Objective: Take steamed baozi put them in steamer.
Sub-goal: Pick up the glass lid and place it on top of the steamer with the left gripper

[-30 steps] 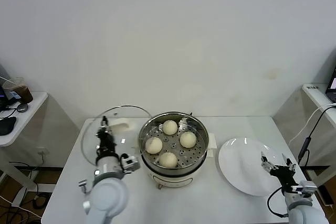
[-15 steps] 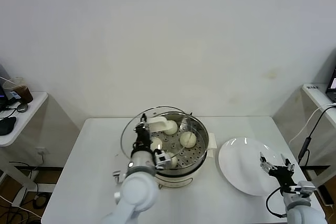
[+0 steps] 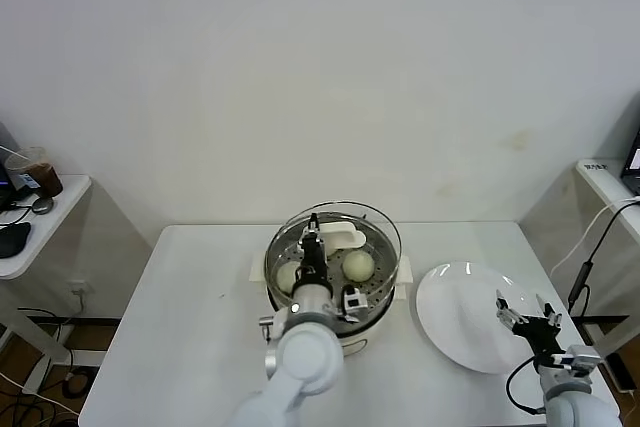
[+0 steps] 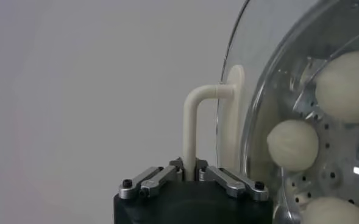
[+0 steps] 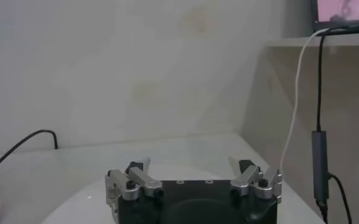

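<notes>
Lid, round glass with cream handle (image 3: 336, 237), is pinched in your left hand (image 3: 313, 244) above the shiny steel steamer (image 3: 384, 292) holding cream-white steamed baozi (image 3: 358, 265); centre it, lower level. Right hand (image 3: 529, 321) waits wide over the flat white plate (image 3: 455, 317).

Plain white wall (image 3: 320, 67); white table (image 3: 200, 347); side desk (image 3: 30, 237) on left w/ drink cup (image 3: 35, 172).
</notes>
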You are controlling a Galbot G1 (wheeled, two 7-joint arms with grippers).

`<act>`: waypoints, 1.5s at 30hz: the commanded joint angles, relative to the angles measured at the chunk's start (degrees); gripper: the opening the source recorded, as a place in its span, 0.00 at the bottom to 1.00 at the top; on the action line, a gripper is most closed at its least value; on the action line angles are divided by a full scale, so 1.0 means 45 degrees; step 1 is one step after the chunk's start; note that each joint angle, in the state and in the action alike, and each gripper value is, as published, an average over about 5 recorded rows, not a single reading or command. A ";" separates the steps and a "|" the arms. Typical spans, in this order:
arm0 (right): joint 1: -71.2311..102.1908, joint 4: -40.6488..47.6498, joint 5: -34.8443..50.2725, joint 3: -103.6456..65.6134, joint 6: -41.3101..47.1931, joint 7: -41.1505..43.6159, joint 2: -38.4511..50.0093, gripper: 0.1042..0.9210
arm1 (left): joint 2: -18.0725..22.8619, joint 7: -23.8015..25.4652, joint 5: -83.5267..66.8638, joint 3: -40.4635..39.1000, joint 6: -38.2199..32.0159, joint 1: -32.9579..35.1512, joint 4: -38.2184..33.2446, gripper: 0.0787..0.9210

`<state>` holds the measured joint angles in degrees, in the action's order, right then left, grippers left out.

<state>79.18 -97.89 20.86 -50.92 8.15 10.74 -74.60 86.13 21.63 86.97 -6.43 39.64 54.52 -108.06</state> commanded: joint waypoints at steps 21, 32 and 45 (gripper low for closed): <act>-0.0097 0.0146 -0.0059 0.0063 -0.0056 0.0002 -0.0160 0.88 | 0.0274 -0.0389 0.2120 -0.0277 -0.0003 0.0218 0.1351 0.10; -0.0127 0.0204 -0.0111 0.0070 -0.0072 -0.0006 -0.0168 0.88 | 0.0359 -0.0352 0.2227 -0.0227 -0.0011 0.0264 0.1371 0.10; -0.0164 0.0276 -0.0144 0.0057 -0.0133 -0.0001 -0.0231 0.88 | 0.0363 -0.0391 0.2043 -0.0166 -0.0016 0.0449 0.1428 0.10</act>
<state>78.46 -96.65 20.25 -50.62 7.65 10.75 -75.60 87.63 20.18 96.44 -7.36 39.59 56.47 -101.93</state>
